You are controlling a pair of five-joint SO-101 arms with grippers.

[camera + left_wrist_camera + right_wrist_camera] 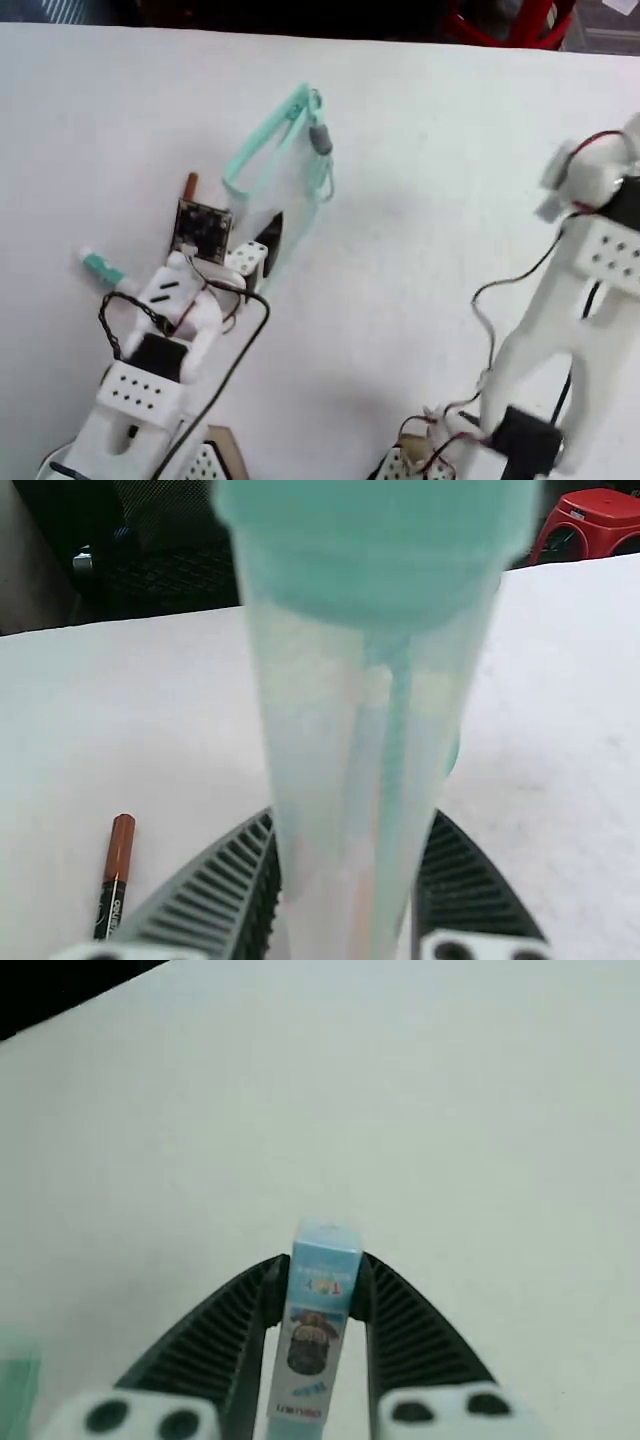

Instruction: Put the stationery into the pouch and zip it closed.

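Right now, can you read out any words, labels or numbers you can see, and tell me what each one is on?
On the eraser in the right gripper: coloured lettering and a picture, too blurred to read.
On the brown pen lying on the table: white print along its dark barrel, too small to read.
On the pouch in the left gripper: no lettering seen.

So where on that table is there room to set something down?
The widest bare patch lies between the pouch and the arm of the right pincer, shut on a small box; the table's far strip is bare. Crowded: around the left pincer, shut on the pouch, with a brown pen and a teal piece beside it.
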